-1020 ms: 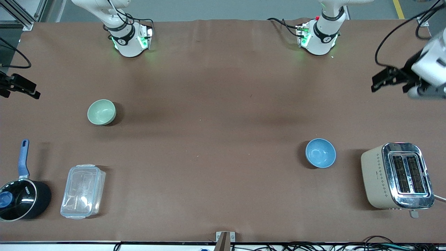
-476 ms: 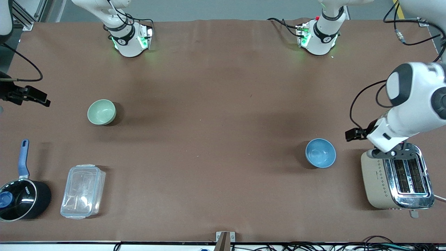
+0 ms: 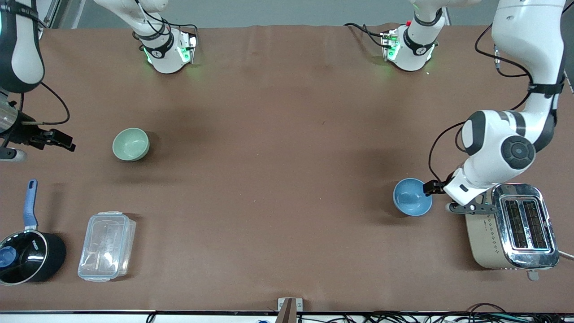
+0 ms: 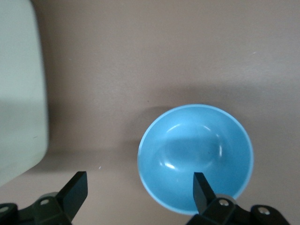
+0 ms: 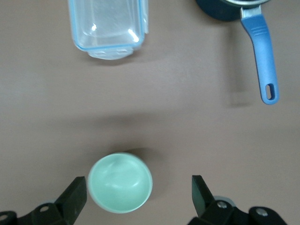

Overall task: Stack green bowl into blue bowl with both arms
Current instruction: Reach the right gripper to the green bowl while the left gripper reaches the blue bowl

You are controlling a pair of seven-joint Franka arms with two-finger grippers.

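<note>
The green bowl stands upright and empty on the brown table toward the right arm's end; it also shows in the right wrist view. The blue bowl stands upright and empty beside the toaster; it also shows in the left wrist view. My left gripper is open and empty over the blue bowl's rim on the toaster's side; one finger is over the bowl's inside. My right gripper is open and empty over the table beside the green bowl.
A beige and chrome toaster stands close to the blue bowl and my left arm. A clear plastic container and a black saucepan with a blue handle lie nearer the front camera than the green bowl.
My left arm has swung in from the table's edge and come down to the blue bowl. My right gripper has moved in toward the green bowl. Neither bowl has moved.
</note>
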